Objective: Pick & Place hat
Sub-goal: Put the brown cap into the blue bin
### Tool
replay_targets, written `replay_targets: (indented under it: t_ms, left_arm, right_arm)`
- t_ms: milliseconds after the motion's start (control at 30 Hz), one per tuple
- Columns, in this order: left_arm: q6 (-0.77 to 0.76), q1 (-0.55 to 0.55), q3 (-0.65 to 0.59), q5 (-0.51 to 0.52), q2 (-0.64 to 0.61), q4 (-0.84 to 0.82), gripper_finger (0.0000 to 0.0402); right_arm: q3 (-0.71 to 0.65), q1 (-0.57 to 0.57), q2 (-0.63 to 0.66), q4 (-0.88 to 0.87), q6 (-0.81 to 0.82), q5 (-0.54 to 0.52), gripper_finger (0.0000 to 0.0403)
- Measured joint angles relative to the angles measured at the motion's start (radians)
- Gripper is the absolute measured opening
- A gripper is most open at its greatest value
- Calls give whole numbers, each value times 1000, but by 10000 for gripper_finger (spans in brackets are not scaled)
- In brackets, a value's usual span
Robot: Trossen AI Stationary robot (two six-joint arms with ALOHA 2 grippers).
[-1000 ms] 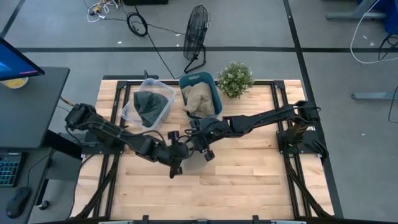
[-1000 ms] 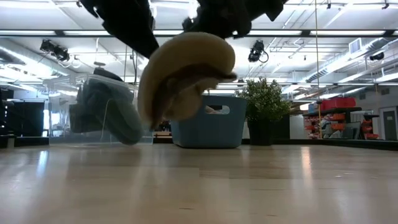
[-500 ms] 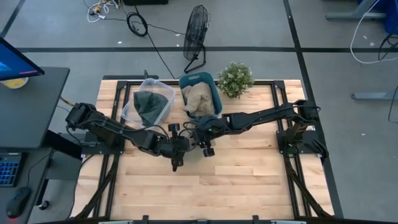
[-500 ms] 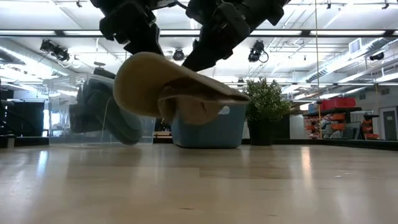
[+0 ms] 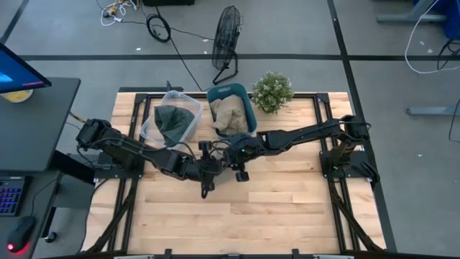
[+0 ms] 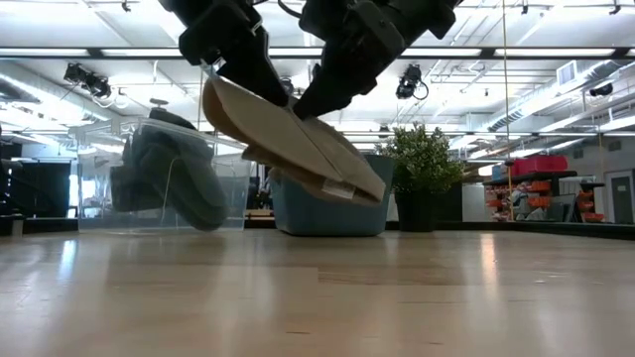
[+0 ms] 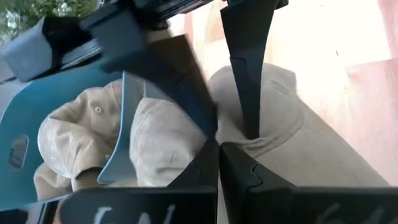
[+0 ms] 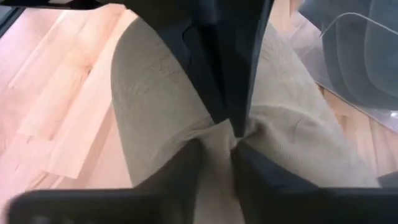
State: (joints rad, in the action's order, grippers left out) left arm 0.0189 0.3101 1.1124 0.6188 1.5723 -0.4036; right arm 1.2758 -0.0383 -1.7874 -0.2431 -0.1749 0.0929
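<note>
Now both my left hand [image 6: 260, 87] and right hand [image 6: 316, 99] pinch the tan cloth brimmed hat [image 6: 293, 144], apparently airborne over the wooden surface [image 6: 317, 297]; I should release with my left hand only.

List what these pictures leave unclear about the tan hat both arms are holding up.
- High view: the hat is hidden under the two arms; the left tool and right tool cover it.
- Low view: the hat shows edge-on, above the table; its top is cut off by the arms.
- Wrist views: dark fingers cover the pinch points.
</note>
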Motion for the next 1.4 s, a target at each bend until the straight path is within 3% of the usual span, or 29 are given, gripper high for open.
replay_targets:
  t_ms: [133,533,700,867,967,1033,1200,1400]
  left_arm:
    - [-70,0,0,-1,0,-11,13]
    - [-252,-17,4,-5,-3,-40,115]
    - [-373,-17,4,-8,-3,-41,144]
    - [-376,-15,3,-8,-3,-42,142]
    - [-375,-20,3,-8,-2,-42,137]
    - [-376,-22,2,-9,-2,-41,136]
    - [-376,-23,2,-9,-2,-39,135]
    - [-376,-23,2,-12,-1,-37,135]
  right_arm:
    - [0,0,0,-15,-25,-7,15]
    - [-2,-5,2,-166,-59,-78,6]
    - [-2,-38,71,-271,-52,-95,4]
    - [-2,-76,209,-324,-172,-325,4]
    - [-2,-73,272,-237,-350,-528,3]
    - [0,-49,294,-155,-482,-599,3]
    - [0,61,287,-78,-830,-525,2]
    - [0,252,229,-68,-1016,-348,2]
